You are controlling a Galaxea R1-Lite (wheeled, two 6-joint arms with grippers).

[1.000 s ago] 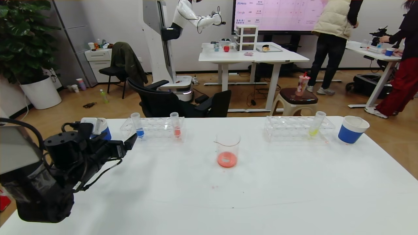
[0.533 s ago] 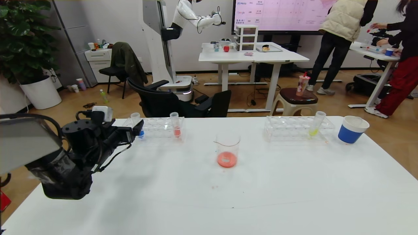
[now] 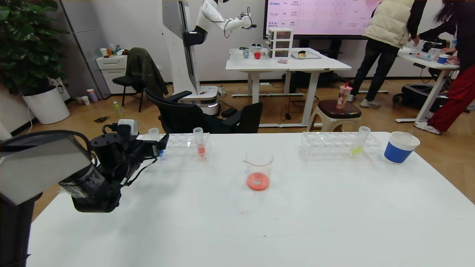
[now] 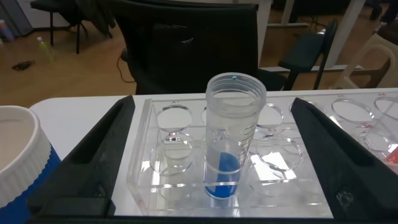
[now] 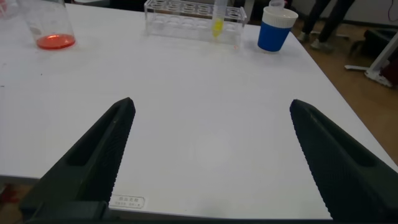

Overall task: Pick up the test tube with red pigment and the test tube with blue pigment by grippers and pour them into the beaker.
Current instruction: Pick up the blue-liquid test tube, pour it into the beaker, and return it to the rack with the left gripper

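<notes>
My left gripper (image 4: 211,155) — fingers spread — straddles the test tube with blue pigment (image 4: 231,140) upright in its rack (image 4: 144,158); my right gripper (image 5: 208,155), spread too, hangs well apart from that rack.

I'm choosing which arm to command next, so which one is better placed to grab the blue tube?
Left. The left gripper is open with the test tube with blue pigment between its fingers in the rack. The right gripper hovers over bare table, far away.

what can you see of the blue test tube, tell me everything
The blue test tube is a slim clear plastic tube with faint printed marks, open at the top, holding a little bright blue liquid at its bottom. It stands upright in the second hole from the left end of the clear rack, between the open left gripper's fingers, which do not touch it.
</notes>
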